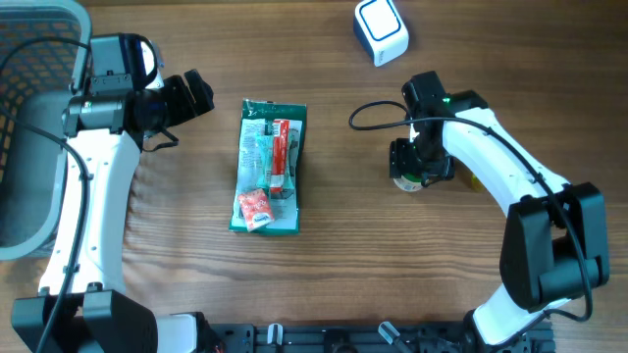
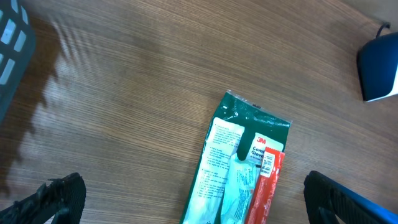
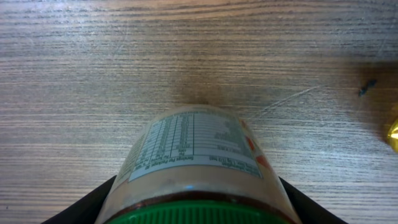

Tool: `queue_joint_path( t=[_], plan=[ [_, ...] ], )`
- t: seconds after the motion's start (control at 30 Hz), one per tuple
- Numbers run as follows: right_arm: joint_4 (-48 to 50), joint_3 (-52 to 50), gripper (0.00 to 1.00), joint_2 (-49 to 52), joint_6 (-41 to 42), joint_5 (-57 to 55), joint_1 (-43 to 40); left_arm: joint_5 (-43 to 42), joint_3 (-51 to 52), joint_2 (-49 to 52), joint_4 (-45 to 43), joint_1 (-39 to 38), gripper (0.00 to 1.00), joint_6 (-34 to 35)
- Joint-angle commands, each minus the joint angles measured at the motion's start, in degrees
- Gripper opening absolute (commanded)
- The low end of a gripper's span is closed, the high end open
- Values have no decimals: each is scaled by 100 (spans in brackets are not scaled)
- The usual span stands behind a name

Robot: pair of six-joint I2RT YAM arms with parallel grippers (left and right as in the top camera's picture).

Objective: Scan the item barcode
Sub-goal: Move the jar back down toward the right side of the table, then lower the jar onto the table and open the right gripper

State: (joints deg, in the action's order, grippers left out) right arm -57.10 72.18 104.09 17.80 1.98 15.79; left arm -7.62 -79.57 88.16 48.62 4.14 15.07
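Jar (image 3: 196, 180): green lid (image 3: 193, 216), white nutrition label (image 3: 189, 146) | right hand (image 1: 414, 169) grips it | left hand (image 1: 182, 113) open

The overhead camera looks straight down from high over the packet (image 1: 270, 167) and takes in the whole desk (image 1: 334, 284). The left wrist camera hangs left of the packet at middling height, facing down. It catches the packet's upper end, a scanner (image 2: 379, 65) corner to its right and a basket (image 2: 12, 43) edge to its left, and all three show overhead too. The right wrist camera sits right of the packet, low and pressed close behind the jar (image 3: 193, 155), which it shares with the overhead, along with a yellow object's edge.
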Motion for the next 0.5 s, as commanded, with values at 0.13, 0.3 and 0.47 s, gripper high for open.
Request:
queue_joint_path(
  t=[0.13,0.3,0.47],
  plan=[
    [52,-33,57,22,79,72,-11,-70,-70,-17,-11,22,100,-118],
    [57,-33,66,24,33,46,-13,-68,-70,-17,-11,22,100,-118],
    [50,-33,70,48,35,48,-13,-70,-70,-17,-11,22,100,-118]
  ],
)
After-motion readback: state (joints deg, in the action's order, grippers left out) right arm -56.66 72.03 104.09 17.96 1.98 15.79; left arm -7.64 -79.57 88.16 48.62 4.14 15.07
